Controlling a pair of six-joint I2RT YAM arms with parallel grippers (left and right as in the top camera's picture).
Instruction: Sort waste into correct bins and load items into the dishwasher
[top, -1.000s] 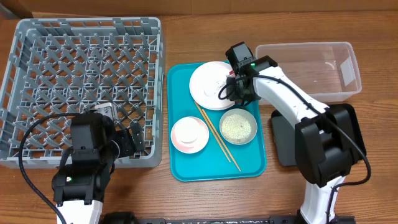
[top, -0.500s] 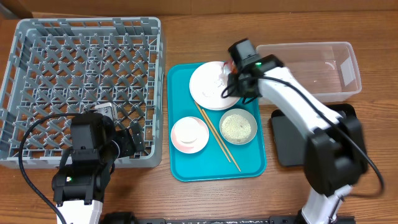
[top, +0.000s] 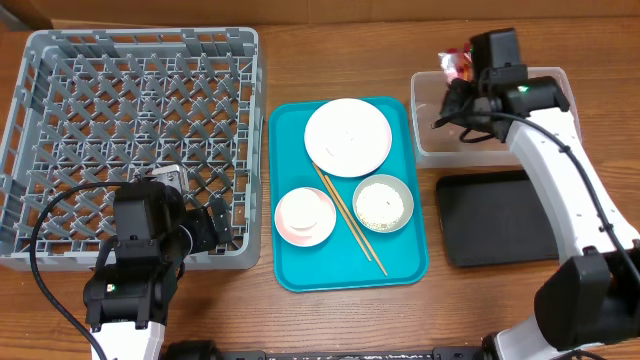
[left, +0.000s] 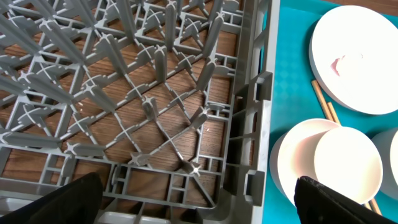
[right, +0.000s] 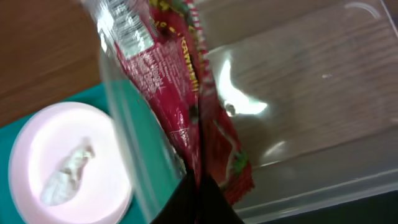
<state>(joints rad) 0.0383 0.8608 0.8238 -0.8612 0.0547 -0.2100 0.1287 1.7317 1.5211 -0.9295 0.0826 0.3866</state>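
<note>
My right gripper (top: 462, 78) is shut on the red-and-silver foil wrapper (top: 456, 63), (right: 186, 93) and holds it above the left end of the clear tub (top: 545, 110), (right: 311, 93). The black tray (top: 500, 220) lies in front of the tub. On the teal tray (top: 300, 270) are the white plate (top: 348, 137), (right: 62, 168), a pale grey bowl holding rice (top: 383, 203), a whitish-pink bowl with the white cup in it (top: 305, 215) and the chopsticks (top: 352, 222). My left gripper (left: 199, 205) is open over the near right corner of the grey dish rack (top: 130, 140), (left: 124, 93).
A crumpled white scrap (right: 65, 177) lies on the plate. The rack's right wall (left: 249, 124) stands close beside the teal tray (left: 292, 74). Bare wooden table (top: 330, 50) lies behind the trays.
My right gripper has lifted the wrapper off the plate and carried it right and back, from over the teal tray to above the clear tub. The left arm has not moved.
</note>
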